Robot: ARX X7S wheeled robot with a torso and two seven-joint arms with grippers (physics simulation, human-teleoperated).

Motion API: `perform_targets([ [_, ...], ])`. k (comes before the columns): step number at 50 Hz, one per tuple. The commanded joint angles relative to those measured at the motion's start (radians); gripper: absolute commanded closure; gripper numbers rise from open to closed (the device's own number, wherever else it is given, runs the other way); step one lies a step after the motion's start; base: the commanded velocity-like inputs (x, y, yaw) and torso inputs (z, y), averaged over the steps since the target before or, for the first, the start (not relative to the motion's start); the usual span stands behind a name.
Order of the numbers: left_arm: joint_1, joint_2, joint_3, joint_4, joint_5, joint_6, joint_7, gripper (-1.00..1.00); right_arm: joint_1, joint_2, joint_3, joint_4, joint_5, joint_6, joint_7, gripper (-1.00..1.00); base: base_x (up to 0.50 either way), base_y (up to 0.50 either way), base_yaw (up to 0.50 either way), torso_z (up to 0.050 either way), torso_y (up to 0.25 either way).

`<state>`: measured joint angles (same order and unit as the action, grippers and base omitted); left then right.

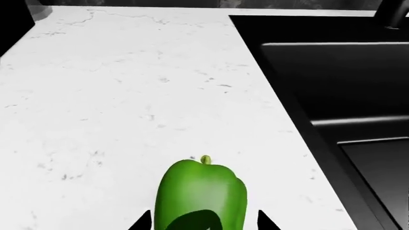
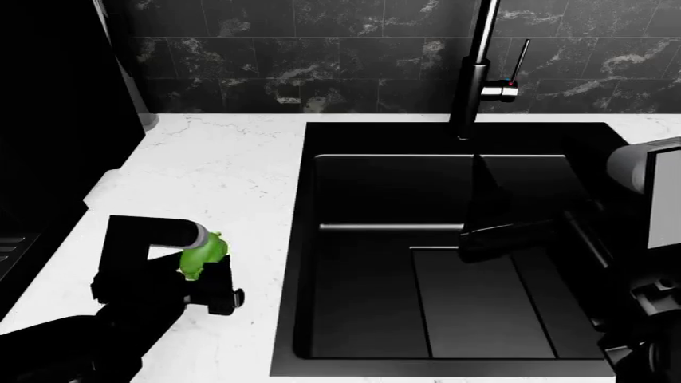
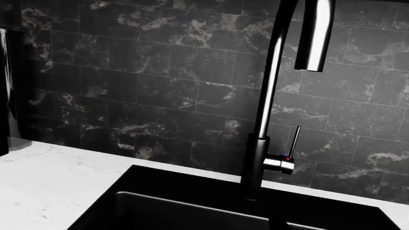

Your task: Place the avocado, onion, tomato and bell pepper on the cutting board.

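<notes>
A white marbled counter (image 2: 229, 171) runs beside a deep black sink (image 2: 447, 255), with a tall dark tap (image 3: 265, 120) rising against the black tiled wall (image 3: 141, 81). The left gripper (image 1: 203, 221) hangs over the counter left of the sink, its two dark fingertips (image 1: 142, 221) closed against either side of the bell pepper (image 1: 201, 194). The pepper is bright green, glossy and lobed, with a small pale stem nub on top. The right gripper is hard to make out against the sink, so I cannot tell how its jaws stand.
</notes>
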<state>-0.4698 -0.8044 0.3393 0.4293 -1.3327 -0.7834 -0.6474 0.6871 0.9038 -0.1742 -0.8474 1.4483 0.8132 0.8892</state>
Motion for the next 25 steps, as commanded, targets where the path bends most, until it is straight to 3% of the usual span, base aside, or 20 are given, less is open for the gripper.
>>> perform_targets([
  [1, -0.002, -0.009, 0.001, 0.032, 0.015, 0.007, 0.013, 1.0, -0.005, 0.005, 0.003, -0.001, 0.0, -0.006, -0.002, -1.0, 0.0, 0.0, 0.0, 0.0, 0.0],
  [25, -0.016, -0.072, -0.112, 0.157, -0.036, 0.075, -0.027, 1.0, -0.051, 0.009, 0.019, -0.02, -0.019, -0.034, -0.005, -1.0, 0.0, 0.0, 0.0, 0.0, 0.0],
])
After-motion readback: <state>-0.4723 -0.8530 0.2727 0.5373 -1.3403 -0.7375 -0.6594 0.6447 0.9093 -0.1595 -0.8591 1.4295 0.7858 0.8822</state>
